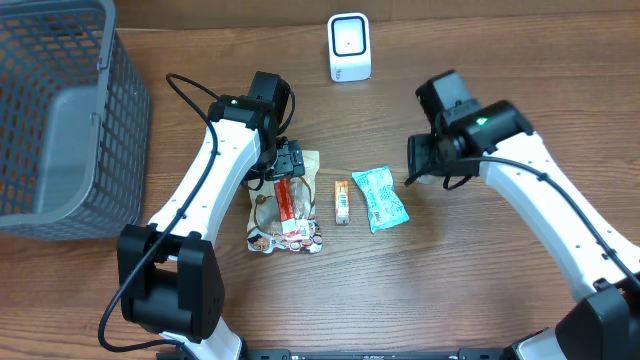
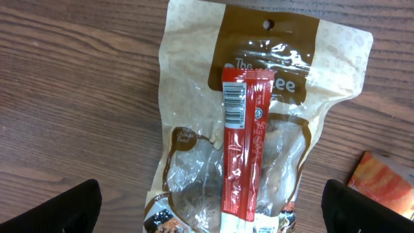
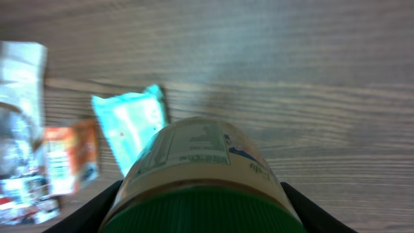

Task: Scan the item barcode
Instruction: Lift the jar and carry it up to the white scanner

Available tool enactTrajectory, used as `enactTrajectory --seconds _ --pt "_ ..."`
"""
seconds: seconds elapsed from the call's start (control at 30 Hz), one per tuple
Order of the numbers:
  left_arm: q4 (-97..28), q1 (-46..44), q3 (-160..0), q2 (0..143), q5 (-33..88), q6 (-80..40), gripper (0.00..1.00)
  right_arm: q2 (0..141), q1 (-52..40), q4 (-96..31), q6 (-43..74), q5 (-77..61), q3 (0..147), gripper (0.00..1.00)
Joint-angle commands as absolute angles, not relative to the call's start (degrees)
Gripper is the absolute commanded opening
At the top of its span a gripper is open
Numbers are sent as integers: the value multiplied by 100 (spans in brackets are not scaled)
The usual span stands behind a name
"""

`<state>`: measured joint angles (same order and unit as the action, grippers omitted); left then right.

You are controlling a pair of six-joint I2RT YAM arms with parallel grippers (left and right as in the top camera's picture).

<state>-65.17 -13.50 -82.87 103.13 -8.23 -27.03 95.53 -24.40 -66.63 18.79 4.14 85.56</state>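
The right gripper [image 1: 425, 162] is clenched around a jar [image 3: 200, 165] with a green lid, its dark fingers [image 3: 97, 210] pressing either side, the lid end towards the wrist camera and the printed label facing up. The jar is held up right of the counter's middle, just beside a teal packet [image 1: 380, 198]; from overhead it is mostly hidden under the gripper, and it is clear of the wood. The white scanner [image 1: 349, 47] stands upright near the far edge, about midway along it, with bare counter [image 1: 400, 290] between it and the jar. The left gripper [image 1: 288, 160] is released, jaws spread wide, over the top of a brown pouch [image 2: 272, 58] lying flat at the middle. A red stick pack [image 2: 242, 142] lies along the pouch, barcode showing. A small orange bar [image 1: 342, 201] lies between pouch and teal packet, apart from both. A grey basket [image 1: 60, 120] fills the far left corner. The strip along the near edge is open wood between the arms' bases.
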Motion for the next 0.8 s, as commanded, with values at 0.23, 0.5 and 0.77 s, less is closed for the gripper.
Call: enactTrajectory --seconds 0.23,0.5,0.77 --pt "-6532 -1352 -8364 10252 -875 -2788 99 9813 -2388 -8458 1332 152 11413 28" --pt "-6532 -1352 -8364 10252 -875 -2788 100 9819 -2401 -6823 1299 137 11161 17" --pt "-6532 -1352 -8364 10252 -875 -2788 100 10097 -2405 -4766 967 137 10479 16"
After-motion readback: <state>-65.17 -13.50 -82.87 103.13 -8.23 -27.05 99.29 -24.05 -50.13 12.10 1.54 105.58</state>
